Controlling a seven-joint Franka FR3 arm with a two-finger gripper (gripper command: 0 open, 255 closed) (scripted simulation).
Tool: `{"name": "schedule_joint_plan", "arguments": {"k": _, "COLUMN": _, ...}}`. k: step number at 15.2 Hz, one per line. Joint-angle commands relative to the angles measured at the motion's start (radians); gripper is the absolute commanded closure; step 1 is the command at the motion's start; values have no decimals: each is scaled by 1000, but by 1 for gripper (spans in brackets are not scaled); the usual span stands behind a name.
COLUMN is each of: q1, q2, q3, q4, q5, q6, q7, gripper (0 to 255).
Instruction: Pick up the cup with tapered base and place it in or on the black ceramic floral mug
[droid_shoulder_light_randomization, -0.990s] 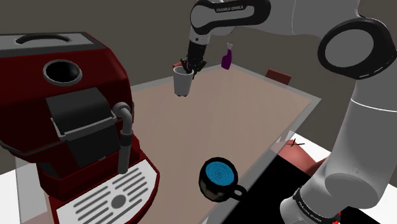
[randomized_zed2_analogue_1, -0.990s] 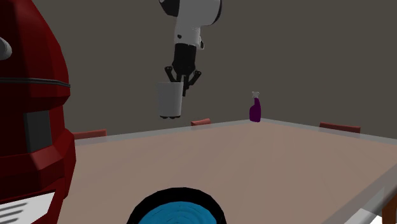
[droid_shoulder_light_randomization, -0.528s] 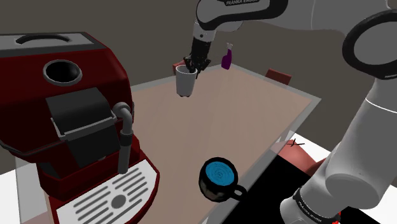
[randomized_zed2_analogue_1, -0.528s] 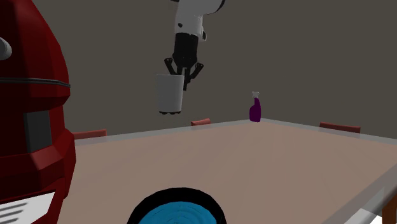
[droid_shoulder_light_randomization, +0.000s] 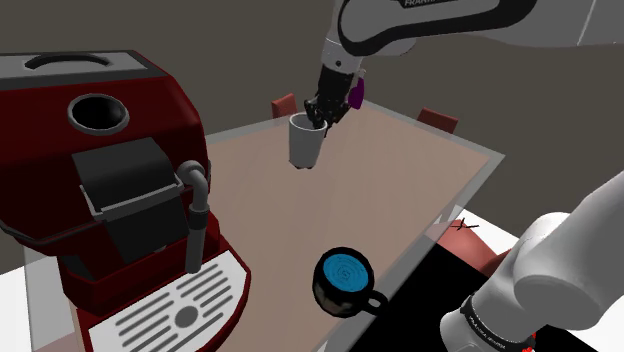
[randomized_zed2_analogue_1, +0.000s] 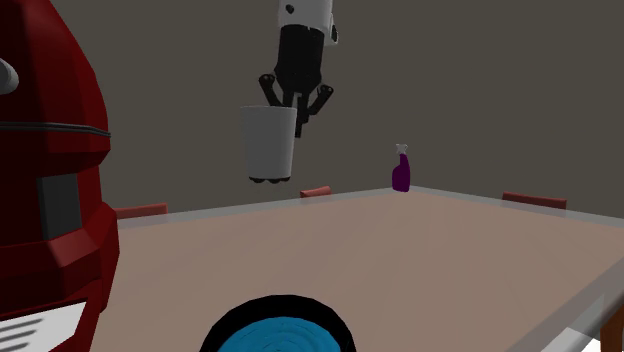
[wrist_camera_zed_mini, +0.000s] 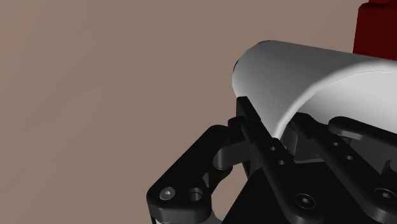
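The carrying step, I judge: the gripper (droid_shoulder_light_randomization: 326, 108), clamped on the rim of the white cup (droid_shoulder_light_randomization: 305, 146), holds it aloft at upper centre, and the next move calls for bringing it down over the black mug (droid_shoulder_light_randomization: 342, 283) at lower centre.

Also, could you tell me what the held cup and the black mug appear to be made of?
The cup in the gripper is drawn plain matte white, with no sheen or texture, so its material is open. The mug may be glazed ceramic, judging by faint highlights on its black wall and its blue ringed inside.

a home dining spot: espresso machine (droid_shoulder_light_randomization: 45, 170) on table (droid_shoulder_light_randomization: 330, 210), chairs (droid_shoulder_light_randomization: 438, 120) around.
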Motion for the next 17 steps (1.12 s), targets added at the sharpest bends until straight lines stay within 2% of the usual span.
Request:
{"name": "schedule_joint_plan", "arguments": {"k": 1, "q1": 10, "q2": -74, "q3": 11, "q4": -72, "q5": 6, "q6": 0, "q7": 19, "gripper": 255}}
{"name": "schedule_joint_plan", "arguments": {"k": 9, "q1": 58, "q2": -360, "q3": 62, "q4": -307, "q5": 48, "q6": -42, "q7": 98, "gripper": 255}}
{"name": "schedule_joint_plan", "arguments": {"k": 17, "q1": 128, "q2": -638, "q3": 128, "q4": -467, "q5": 113, "q6": -148, "q7": 200, "gripper": 255}}
